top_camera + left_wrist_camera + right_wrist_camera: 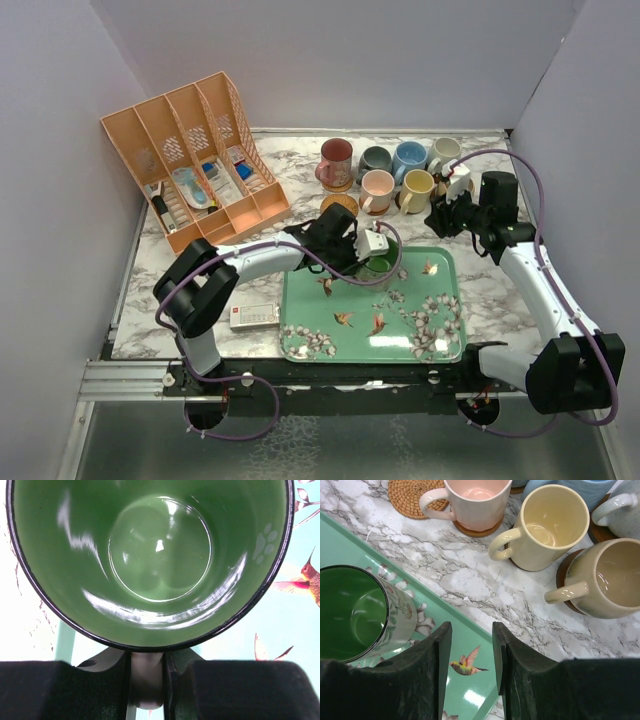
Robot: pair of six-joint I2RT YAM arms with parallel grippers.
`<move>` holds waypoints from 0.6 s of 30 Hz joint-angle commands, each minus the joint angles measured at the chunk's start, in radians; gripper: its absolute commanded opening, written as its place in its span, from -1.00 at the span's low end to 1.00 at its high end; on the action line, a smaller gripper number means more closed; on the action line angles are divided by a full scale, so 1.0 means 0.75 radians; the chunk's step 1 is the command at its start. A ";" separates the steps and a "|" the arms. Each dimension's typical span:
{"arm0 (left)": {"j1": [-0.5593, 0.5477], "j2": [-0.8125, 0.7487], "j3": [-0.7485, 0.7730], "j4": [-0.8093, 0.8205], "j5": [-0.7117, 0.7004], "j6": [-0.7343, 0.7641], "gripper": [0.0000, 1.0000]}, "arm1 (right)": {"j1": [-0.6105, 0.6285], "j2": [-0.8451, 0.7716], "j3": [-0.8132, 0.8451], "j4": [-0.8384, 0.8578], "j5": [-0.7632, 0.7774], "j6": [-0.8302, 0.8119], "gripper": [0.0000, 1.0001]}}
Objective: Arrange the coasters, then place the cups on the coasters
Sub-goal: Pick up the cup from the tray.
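Left tool, state: my left tool [147, 692] is pressed nearly together. The pale piece between its pads I read as the handle of the green cup [160, 555], so I judge it is pinching that handle.
Right tool, state: my right tool [471, 657] is spread with nothing between its fingers. It hangs over the far edge of the tray [350, 545].
Green cup, place: it is directly in front of the left tool, upright with the mouth up, over the far part of the tray. From the right tool it is close, on the left side. I cannot tell if its base touches the tray.
Green cup, handling: it is glazed ceramic, so I expect it stiff, slippery and easy to chip. Held by the handle only, its weight hangs to 1 side and I think it will try to swing.
Where to hold: deep on the handle, close to the cup wall.
Free coaster: 1 woven coaster [340, 203] lies bare on the bench [470, 580], just beyond the left tool and outside the tray, beside the pink cup [477, 500].
Coaster, handling: it looks thin and light, and may slide if the cup lands off centre.
Other cups: they stand beyond the right tool, each that I can see on its own coaster.
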 commanded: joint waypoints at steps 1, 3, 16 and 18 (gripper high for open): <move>-0.006 -0.064 0.074 -0.049 0.040 0.056 -0.83 | -0.012 0.015 -0.014 0.035 0.001 -0.019 -0.23; -0.007 -0.083 0.087 -0.062 0.039 0.077 -0.97 | -0.011 0.020 -0.014 0.035 0.002 -0.018 -0.23; 0.014 -0.209 0.096 -0.038 0.063 0.077 -1.00 | -0.012 0.040 -0.018 0.041 0.033 -0.025 -0.24; 0.025 -0.219 0.100 -0.040 0.071 0.072 -1.00 | -0.013 0.042 -0.018 0.040 0.033 -0.025 -0.24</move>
